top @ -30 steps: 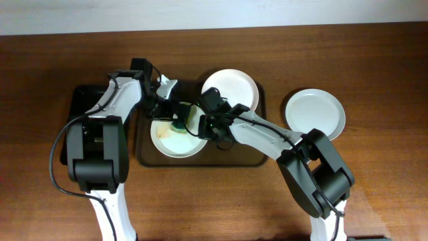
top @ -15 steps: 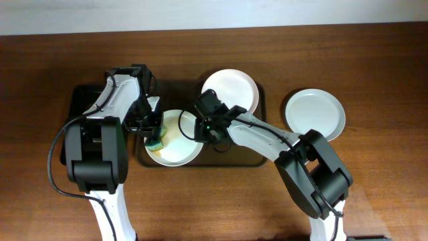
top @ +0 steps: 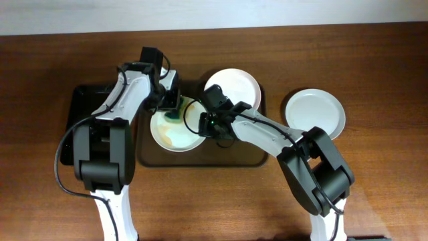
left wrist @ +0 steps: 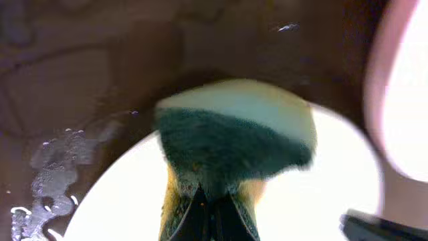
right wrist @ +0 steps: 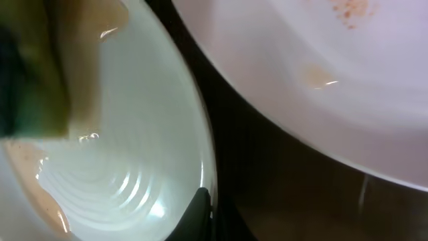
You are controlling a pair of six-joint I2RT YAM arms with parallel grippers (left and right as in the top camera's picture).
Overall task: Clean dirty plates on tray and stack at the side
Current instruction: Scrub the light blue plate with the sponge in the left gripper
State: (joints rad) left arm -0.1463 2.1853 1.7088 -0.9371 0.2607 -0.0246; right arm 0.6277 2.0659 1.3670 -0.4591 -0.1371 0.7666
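The dark brown tray [top: 231,155] holds two plates. The smeared plate [top: 175,134] lies at its left. My left gripper [top: 171,107] is shut on a green and yellow sponge [left wrist: 234,137] and presses it on this plate's back rim [left wrist: 321,194]. My right gripper [top: 208,124] is shut on the same plate's right rim [right wrist: 134,161]. A second plate [top: 234,86] lies at the tray's back right, with orange specks in the right wrist view [right wrist: 301,67]. A third, clean-looking plate [top: 314,114] sits on the table to the right of the tray.
A smaller black tray [top: 83,104] lies left of the brown tray, under my left arm. The wooden table [top: 374,187] runs out to the front and right. Wet streaks show on the brown tray [left wrist: 53,167].
My left gripper has swept the sponge from the plate's left front edge to its back rim. The right gripper has kept its hold on the rim, and the plate shifted slightly.
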